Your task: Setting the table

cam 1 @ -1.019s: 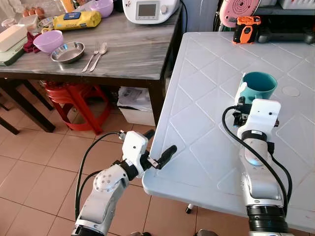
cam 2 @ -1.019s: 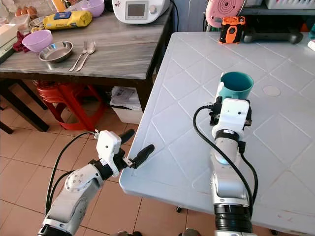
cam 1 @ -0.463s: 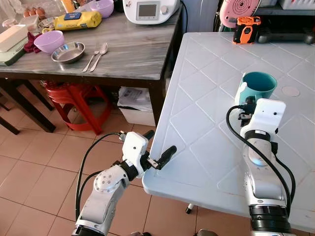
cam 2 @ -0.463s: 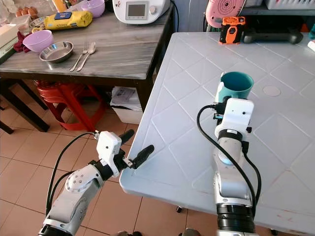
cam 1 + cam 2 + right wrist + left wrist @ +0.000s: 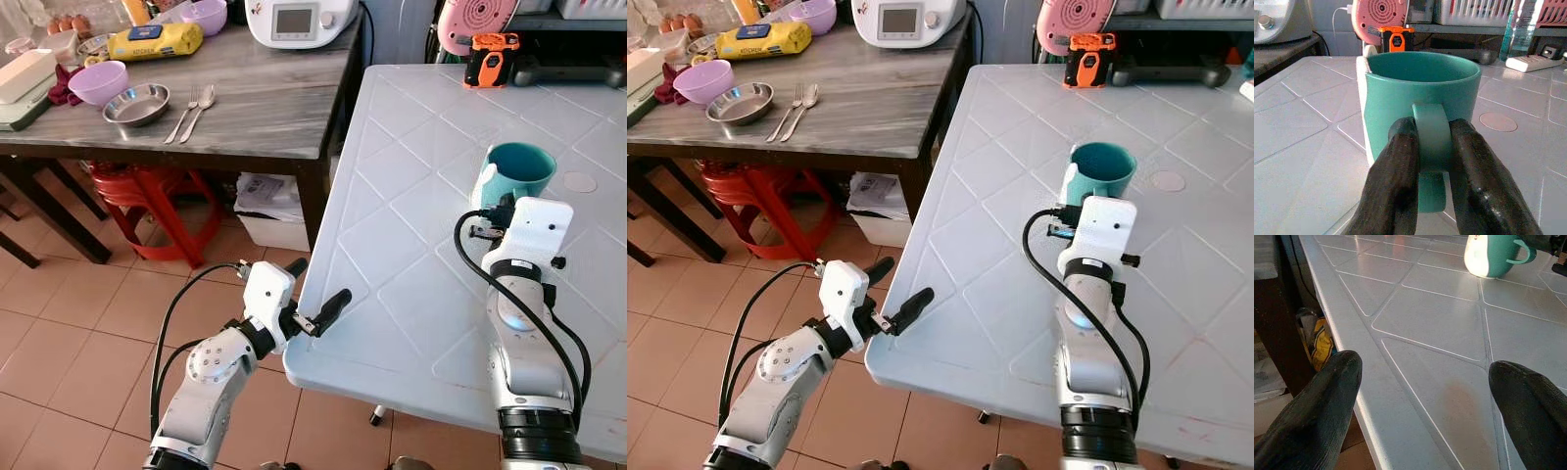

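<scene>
**A:** Head views — where is the task object, and why is it held that way?

**B:** The teal ceramic mug with a white side panel (image 5: 513, 172) stands upright on the white moulded plastic table (image 5: 411, 245), at about 1 o'clock from the robot. The right gripper (image 5: 1070, 217) meets it from the near side, at the mug's 6 o'clock, so the handle faces the wrist and the base stays flat on the table.

**A:** Left wrist view?

**B:** The left gripper (image 5: 1425, 406) has its 2 black fingers spread wide with nothing between them, hovering at the table's near edge; the mug sits far off at 1 o'clock. It is probably idle.

**A:** Right wrist view?

**B:** The 2 fingers (image 5: 1396, 181) are pressed on either side of the mug's handle (image 5: 1431, 147), pinching it. Gripping the handle keeps the rim clear; a tilt on lifting looks like the main risk.
</scene>
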### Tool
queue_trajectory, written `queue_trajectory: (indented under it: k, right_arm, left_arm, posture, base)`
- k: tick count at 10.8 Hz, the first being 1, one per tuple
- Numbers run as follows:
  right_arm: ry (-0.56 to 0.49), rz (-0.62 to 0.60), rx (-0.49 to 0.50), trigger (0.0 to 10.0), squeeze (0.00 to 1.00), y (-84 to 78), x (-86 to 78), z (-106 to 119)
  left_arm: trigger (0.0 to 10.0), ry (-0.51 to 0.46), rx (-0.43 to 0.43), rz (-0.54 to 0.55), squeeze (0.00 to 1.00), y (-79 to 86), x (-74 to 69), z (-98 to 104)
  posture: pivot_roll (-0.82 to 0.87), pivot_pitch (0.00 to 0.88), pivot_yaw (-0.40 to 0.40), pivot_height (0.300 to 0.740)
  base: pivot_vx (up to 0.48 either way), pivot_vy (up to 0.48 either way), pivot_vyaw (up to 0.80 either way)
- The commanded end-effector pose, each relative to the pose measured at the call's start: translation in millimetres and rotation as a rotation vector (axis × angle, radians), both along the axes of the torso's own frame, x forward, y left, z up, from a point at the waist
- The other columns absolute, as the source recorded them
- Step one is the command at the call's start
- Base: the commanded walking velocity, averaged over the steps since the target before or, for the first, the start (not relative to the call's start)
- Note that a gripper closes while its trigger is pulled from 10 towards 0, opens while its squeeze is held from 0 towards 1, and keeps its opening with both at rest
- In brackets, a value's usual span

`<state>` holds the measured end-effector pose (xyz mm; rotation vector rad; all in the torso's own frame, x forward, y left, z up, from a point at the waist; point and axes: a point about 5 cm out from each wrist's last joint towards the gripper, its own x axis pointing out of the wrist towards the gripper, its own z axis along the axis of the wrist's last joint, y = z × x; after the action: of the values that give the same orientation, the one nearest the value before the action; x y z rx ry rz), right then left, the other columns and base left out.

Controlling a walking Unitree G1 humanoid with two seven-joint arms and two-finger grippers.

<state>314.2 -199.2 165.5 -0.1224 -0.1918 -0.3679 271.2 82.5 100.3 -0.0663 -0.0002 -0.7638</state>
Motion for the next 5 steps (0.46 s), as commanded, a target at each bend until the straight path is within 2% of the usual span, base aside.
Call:
queue_trajectory:
  k: [1,4,5]
  right_arm:
    - [-0.009,0.015,0.006,0.0,0.0,2.6,2.0,1.9]
    - [-0.013,0.032,0.013,0.0,0.0,5.5,1.8,2.5]
    - [-0.021,0.083,0.052,0.0,0.0,12.4,1.8,3.2]
  left_arm:
    - [10.0,0.002,0.021,0.021,0.0,6.0,1.4,-1.4]
    - [10.0,-0.01,0.019,0.028,0.0,6.4,2.3,0.6]
    - [10.0,-0.023,-0.024,0.014,0.0,6.4,1.9,6.1]
  posture:
    - [-0.11,0.129,0.141,0.74]
    - [-0.11,0.123,0.137,0.74]
    - [-0.11,0.12,0.134,0.74]
  base:
    - [0.0,0.0,0.0]
    - [0.0,0.0,0.0]
    - [0.0,0.0,0.0]
